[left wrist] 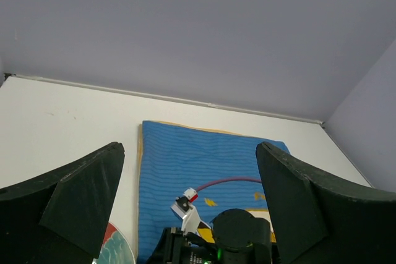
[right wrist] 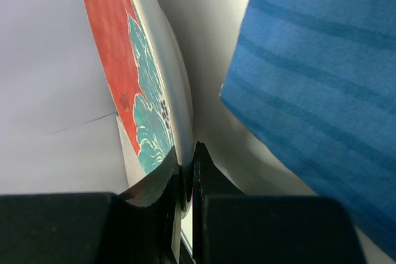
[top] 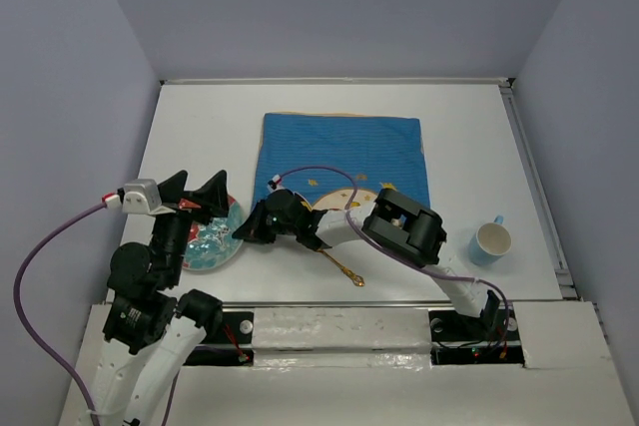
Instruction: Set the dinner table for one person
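Right gripper (right wrist: 187,162) pinches the plate (right wrist: 124,72) rim, left gripper (left wrist: 189,153) spread; next move likely carries plate onto blue cloth (top: 342,157)

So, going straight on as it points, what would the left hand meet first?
The left hand would probably meet the back wall first; the right arm sits lower and nearer, but depth is unclear.
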You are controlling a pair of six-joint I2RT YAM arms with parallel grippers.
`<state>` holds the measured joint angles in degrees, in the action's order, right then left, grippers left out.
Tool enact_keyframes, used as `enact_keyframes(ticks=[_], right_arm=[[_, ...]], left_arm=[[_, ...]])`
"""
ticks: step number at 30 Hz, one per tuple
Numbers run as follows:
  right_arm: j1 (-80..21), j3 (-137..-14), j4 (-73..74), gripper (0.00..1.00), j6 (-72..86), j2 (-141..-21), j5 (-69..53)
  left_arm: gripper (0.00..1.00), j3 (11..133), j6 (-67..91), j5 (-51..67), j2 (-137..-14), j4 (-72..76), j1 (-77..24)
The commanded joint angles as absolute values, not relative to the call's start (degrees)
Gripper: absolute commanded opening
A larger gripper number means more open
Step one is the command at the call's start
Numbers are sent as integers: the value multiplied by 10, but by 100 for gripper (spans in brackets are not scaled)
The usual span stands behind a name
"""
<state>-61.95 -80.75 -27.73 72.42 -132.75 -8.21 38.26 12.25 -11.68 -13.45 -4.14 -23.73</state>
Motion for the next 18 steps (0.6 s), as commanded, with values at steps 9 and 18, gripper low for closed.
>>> enact_keyframes(ticks=[9,18], right_arm=[[-545,-719,-342,0,588,-1067,-76],[-333,-536,-352,0,621,-908,-163]], left_arm=[[99,391,112,-227,-115,-31,-239],[99,388,117,-205,-117,-29,-239]])
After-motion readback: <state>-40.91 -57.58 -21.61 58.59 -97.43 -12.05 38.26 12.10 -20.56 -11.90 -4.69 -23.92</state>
